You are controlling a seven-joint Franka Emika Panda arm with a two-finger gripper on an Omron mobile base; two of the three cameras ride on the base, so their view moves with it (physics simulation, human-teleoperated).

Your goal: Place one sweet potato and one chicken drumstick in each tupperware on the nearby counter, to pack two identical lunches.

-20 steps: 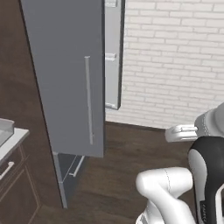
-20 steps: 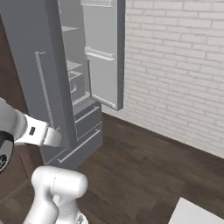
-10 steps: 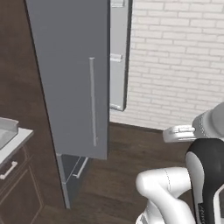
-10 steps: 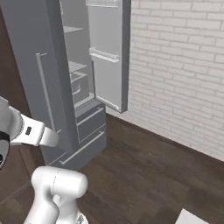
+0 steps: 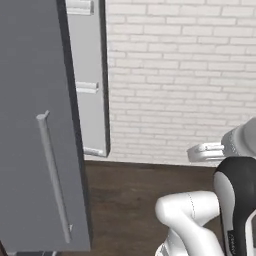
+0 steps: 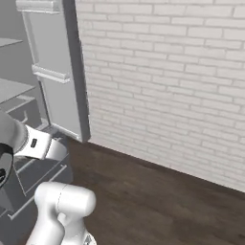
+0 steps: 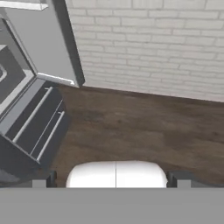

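1 fridge, grey, w/ 2 doors: a near door (image 5: 42, 125) seen from outside at left of the left base view, carrying 1 long vertical bar handle (image 5: 54, 177); and a far door (image 6: 55, 72) swung open against the white brick wall (image 6: 167, 91), inner side showing 3 door racks (image 6: 50, 73), nothing visible in them. In the right base view the fridge interior (image 6: 14, 95) shows 2 pale shelves, bare as far as can be seen, plus closed drawers below; hand view looks down on those drawers: dark fronts w/ pale handles, no contents to make out.

Floor (image 6: 158, 201) is dark wood planks, running up to the wall base.

End effector (image 7: 116, 179): 2 white finger tips (image 7: 46, 179) sit at the bottom of the hand view, meeting in the middle, so closed and empty. It hangs over the floor, pointing toward the wall/fridge corner. White arm link (image 5: 187, 215) rises at lower right of the left base view.

Task items: none of the 2 tupperware, sweet potatoes, drumsticks or counter can be located here.
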